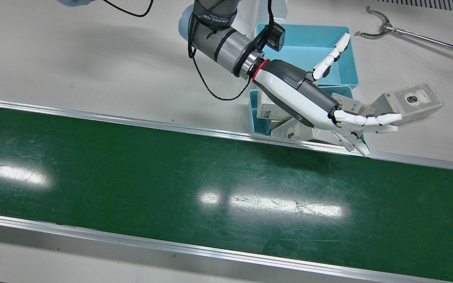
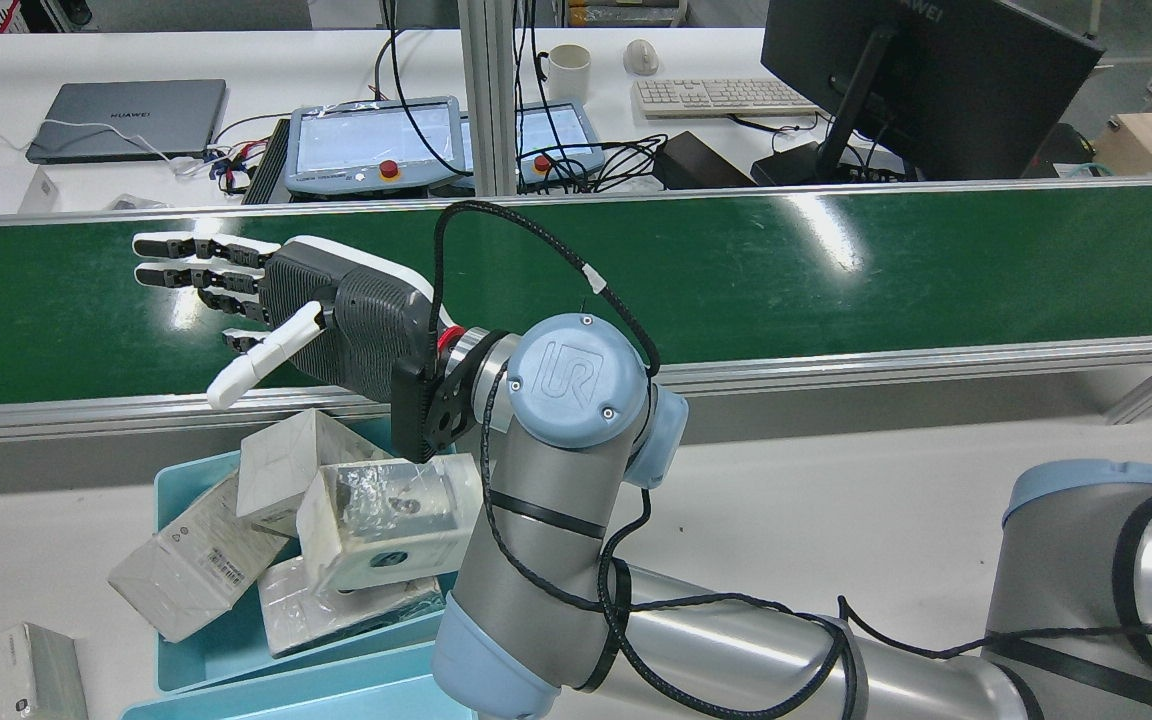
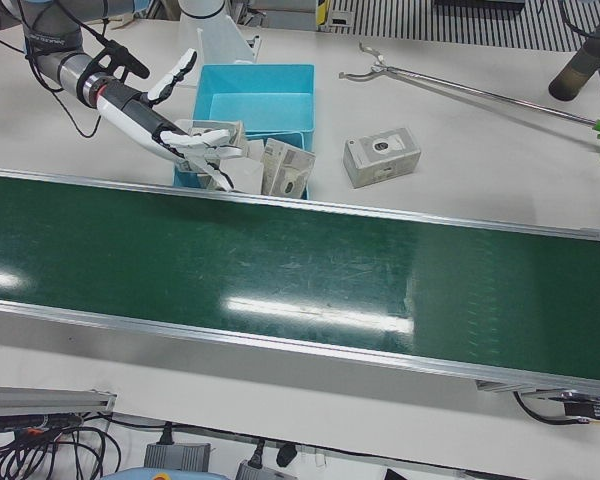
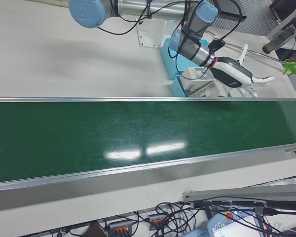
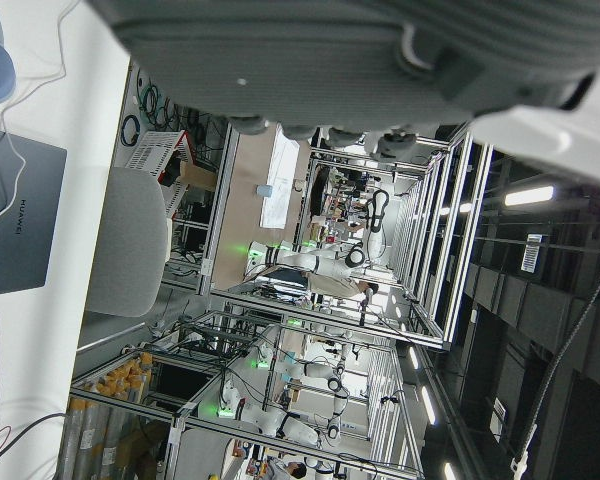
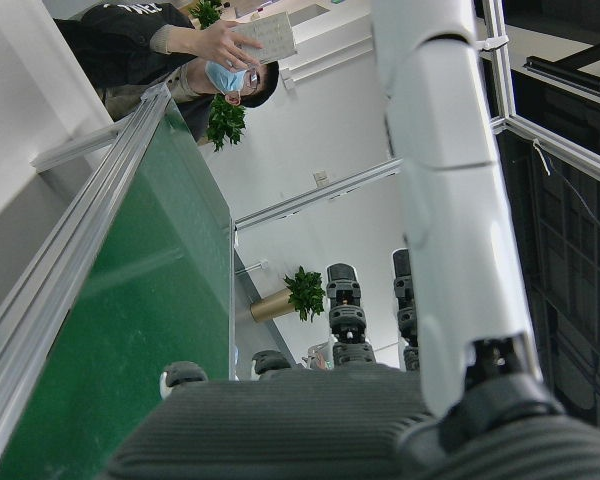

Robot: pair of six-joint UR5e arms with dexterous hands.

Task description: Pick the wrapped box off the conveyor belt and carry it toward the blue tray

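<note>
The right hand's fingers (image 1: 383, 118) are stretched out straight and slightly fanned, with the thumb (image 1: 332, 57) held wide apart from them; they clasp nothing. The right hand (image 1: 313, 100) hovers above the blue tray (image 1: 253, 118), its fingertips reaching to the near rail of the conveyor belt (image 1: 171, 177). Under the palm, a pile of wrapped boxes (image 2: 386, 520) fills the tray, some tilted and leaning over its rim. In the front view one more wrapped box (image 1: 407, 101) lies on the desk (image 1: 92, 59) just right of the tray, near the fingertips but not touching them. A second blue tray (image 1: 309, 43) sits directly behind the first, on the far side from the belt. A long metal grabber tool (image 1: 380, 27) lies on the desk further right. The left hand (image 5: 360, 50) shows only in its own view, as a grey palm edge; whether its fingers are apart or together I cannot tell.
</note>
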